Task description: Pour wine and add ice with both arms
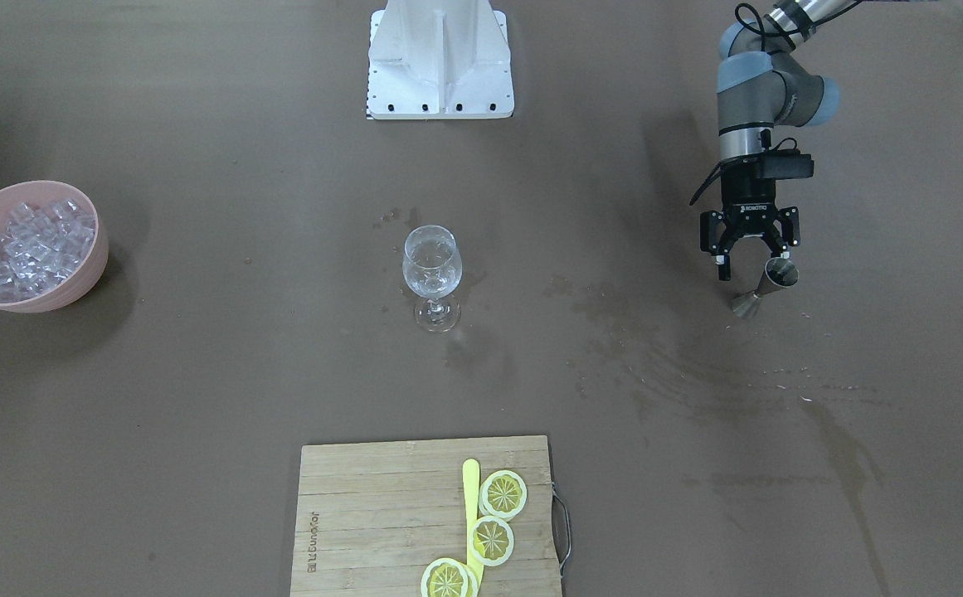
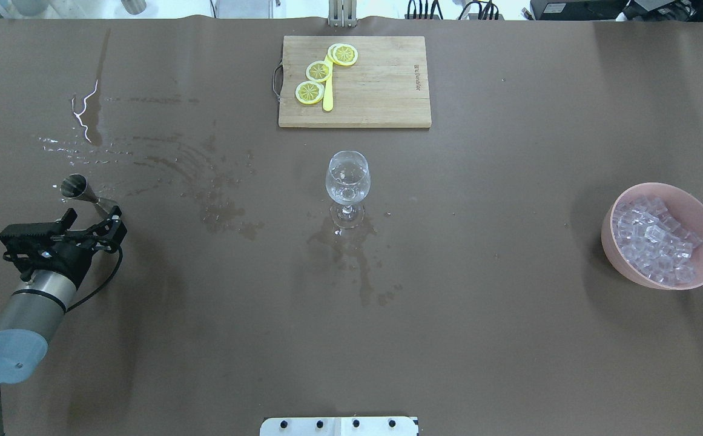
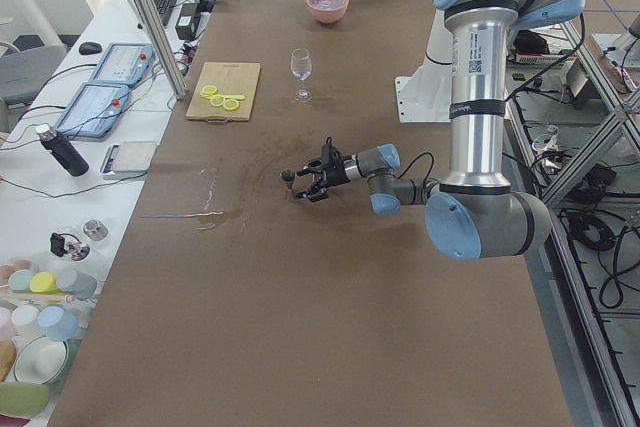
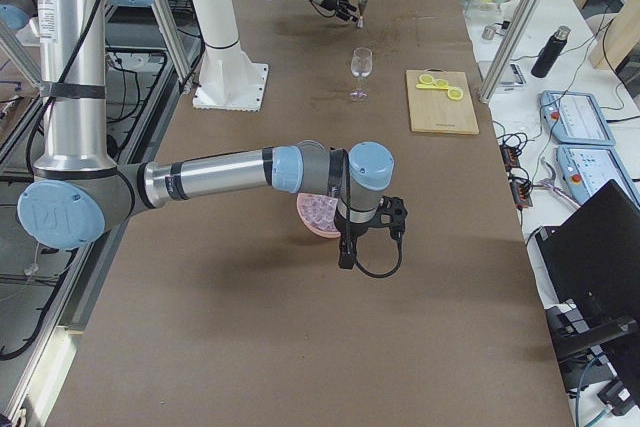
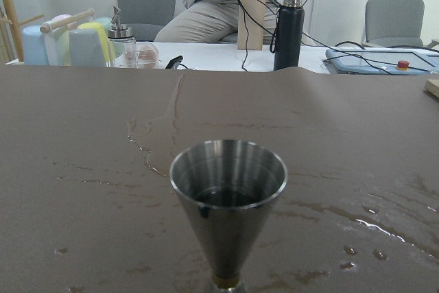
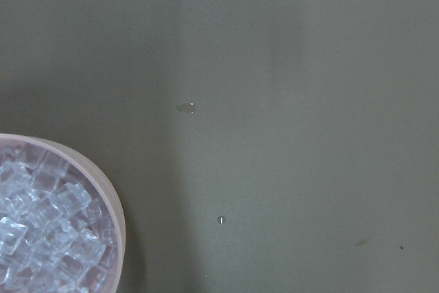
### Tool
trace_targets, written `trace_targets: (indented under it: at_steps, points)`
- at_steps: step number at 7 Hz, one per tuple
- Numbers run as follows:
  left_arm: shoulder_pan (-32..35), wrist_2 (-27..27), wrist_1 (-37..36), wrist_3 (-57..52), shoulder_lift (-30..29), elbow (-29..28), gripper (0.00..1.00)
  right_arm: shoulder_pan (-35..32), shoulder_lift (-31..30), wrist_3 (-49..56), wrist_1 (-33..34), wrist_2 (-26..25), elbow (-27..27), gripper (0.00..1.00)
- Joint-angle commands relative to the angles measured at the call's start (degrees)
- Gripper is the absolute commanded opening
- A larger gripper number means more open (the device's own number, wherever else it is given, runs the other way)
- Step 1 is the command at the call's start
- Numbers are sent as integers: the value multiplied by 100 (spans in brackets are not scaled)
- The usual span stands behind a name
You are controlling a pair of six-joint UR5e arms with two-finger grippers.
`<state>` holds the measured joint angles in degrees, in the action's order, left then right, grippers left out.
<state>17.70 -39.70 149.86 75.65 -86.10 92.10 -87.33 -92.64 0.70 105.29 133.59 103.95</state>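
Observation:
A steel jigger [image 5: 228, 204] stands upright on the brown table right in front of my left gripper [image 1: 751, 259]. The gripper is open and lies low and level, with the jigger [image 2: 79, 188] just ahead of its fingertips. A clear wine glass [image 2: 347, 178] stands mid-table [image 1: 431, 269]. The ice [image 1: 33, 245] fills a pink bowl [image 2: 613, 251] at the far right end and also shows in the right wrist view [image 6: 41, 238]. My right gripper [image 4: 347, 252] hangs above the table beside that bowl. It is open.
A wooden cutting board [image 2: 381, 85] at the far edge carries lemon slices [image 2: 319, 71] and a yellow knife. Wet streaks [image 2: 163, 157] spread over the table between jigger and glass. The white base block [image 1: 440, 58] stands at the robot's edge. A seated person and a black bottle [image 5: 288, 29] are beyond the table.

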Motion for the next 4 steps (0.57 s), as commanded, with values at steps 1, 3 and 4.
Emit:
trace_targets:
  at_steps: [1,3,4]
  points:
    - [49,-3,0,-16,-3,-139,91,6,1,-8,0,0,-6,100]
    - [67,-3,0,-16,-20,-166,91,6,-8,1,0,-8,-6,100]
    - [145,-3,8,-16,-20,-157,91,6,-8,-8,0,0,-15,100]
